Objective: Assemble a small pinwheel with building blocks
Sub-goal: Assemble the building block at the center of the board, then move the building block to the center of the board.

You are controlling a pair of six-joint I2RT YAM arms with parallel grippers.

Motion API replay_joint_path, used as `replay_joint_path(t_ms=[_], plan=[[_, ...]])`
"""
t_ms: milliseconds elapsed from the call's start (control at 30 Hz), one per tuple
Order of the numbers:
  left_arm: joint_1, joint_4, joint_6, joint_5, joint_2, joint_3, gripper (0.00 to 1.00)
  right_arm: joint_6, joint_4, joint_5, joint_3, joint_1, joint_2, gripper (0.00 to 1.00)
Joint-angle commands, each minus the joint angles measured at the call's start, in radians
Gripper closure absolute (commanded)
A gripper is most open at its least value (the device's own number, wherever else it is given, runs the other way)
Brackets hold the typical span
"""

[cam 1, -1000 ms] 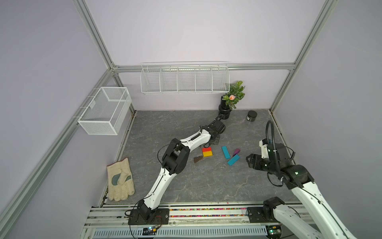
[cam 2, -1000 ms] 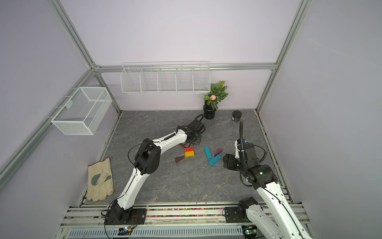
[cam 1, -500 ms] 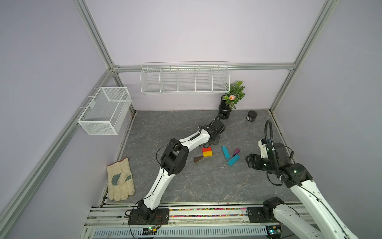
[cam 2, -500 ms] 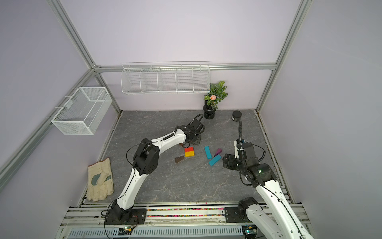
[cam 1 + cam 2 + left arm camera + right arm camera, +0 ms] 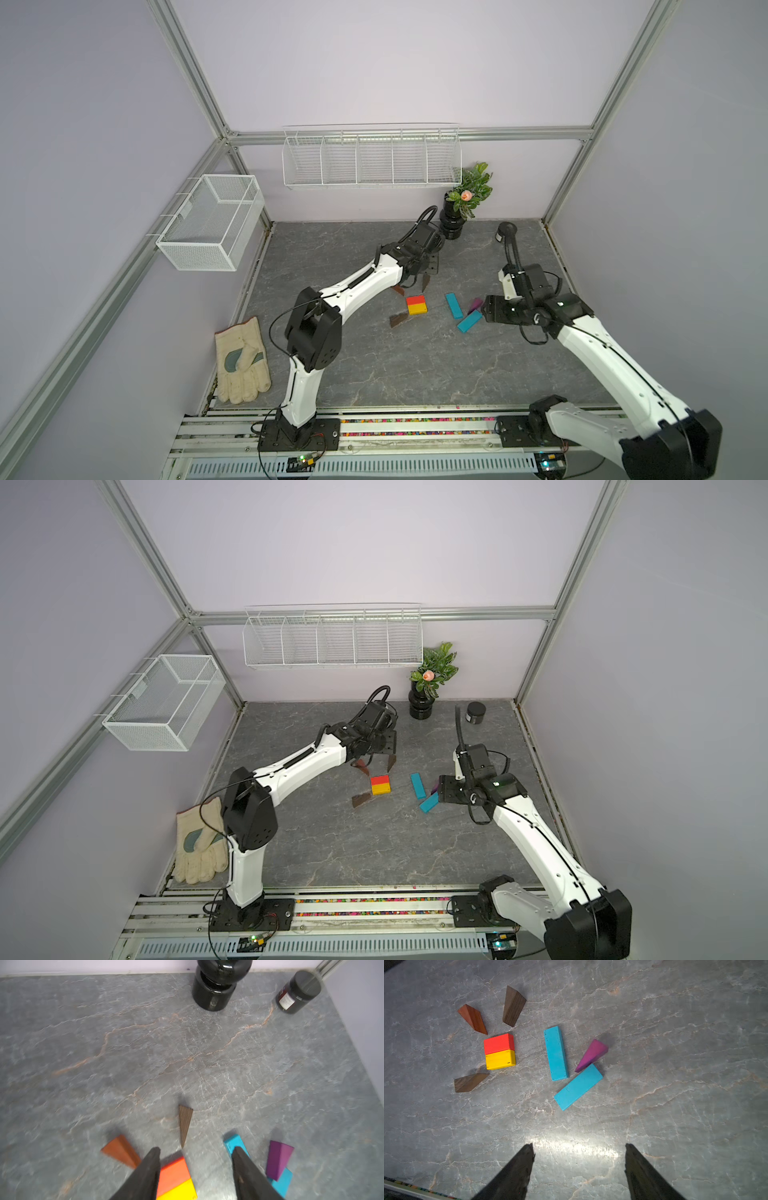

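The left gripper (image 5: pixel 196 1148) has its fingers apart and holds nothing. It hangs close by the red block (image 5: pixel 499 1043), which sits tight against the yellow block (image 5: pixel 500 1061) (together they make a square) on the table (image 5: pixel 675 1064). Three brown wedges (image 5: pixel 473 1019) lie around the square. Two blue bars (image 5: pixel 556 1053) lie beside it, and a purple wedge (image 5: pixel 591 1054) touches one. The right gripper (image 5: pixel 579 1145) is apart too, empty, near the bars.
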Motion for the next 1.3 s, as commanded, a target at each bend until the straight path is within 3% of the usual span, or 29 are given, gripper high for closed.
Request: replay_joint_path(t_ms=[0,300,667,833,1167,1267], plan=[[0.033,0.026,-0.083,-0.022,-0.131,-0.127,0.41,-0.036,0.056,-0.008,0.053,0.036,0.11,0.29],[0.078,0.042,-0.181,-0.073,-0.476,-0.531,0.39,-0.042,0.103,0.038,0.193,0.105,0.421,0.33],[0.08,0.038,-0.278,-0.117,-0.729,-0.762,0.38,-0.077,0.083,0.055,0.333,0.137,0.697,0.39],[0.08,0.025,-0.289,-0.144,-0.773,-0.792,0.38,-0.051,0.102,0.07,0.299,0.161,0.725,0.43],[0.081,0.021,-0.284,-0.136,-0.754,-0.787,0.36,0.014,0.146,0.081,0.165,0.19,0.68,0.69],[0.08,0.03,-0.275,-0.127,-0.742,-0.779,0.36,0.039,0.161,0.078,0.088,0.217,0.611,0.71]])
